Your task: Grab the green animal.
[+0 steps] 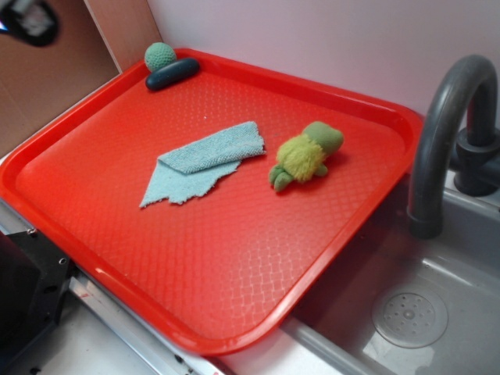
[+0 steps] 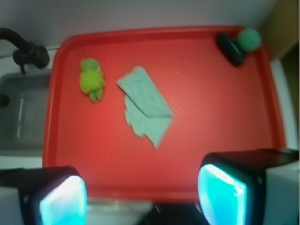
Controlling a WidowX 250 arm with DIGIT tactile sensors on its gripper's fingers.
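Lying on its side toward the sink edge of the red tray (image 1: 234,312): the green animal (image 1: 303,156), fuzzy yellow-green body with a darker olive head pointing toward the back wall and stubby feet toward the front. Sitting free, touching nothing but the tray floor. Looking soft, light and squashy, so likely compressing under the pads rather than slipping; probably no risk of damage from a firm squeeze. Best hold judged to be across the plump yellow-green middle, not the small feet or the head.

Resting just beside it, toward the tray's centre, but apart: a folded light-teal cloth (image 1: 205,162), close enough to get snagged if the approach drifts. Sitting well apart in the far corner: a teal knitted ball (image 1: 160,56) touching a dark oblong object (image 1: 173,73), both out of the way.

Hovering high above the near rim, well apart from the toy: the tool (image 2: 140,194), fingers standing wide apart with nothing between them, only 2 pads (image 2: 63,201) showing, cut off by the frame edge.

Staying hard to read in the blurred wrist view: the toy's face and limbs. Showing only partly at the side: a grey faucet (image 1: 445,125) and sink basin (image 1: 414,312).
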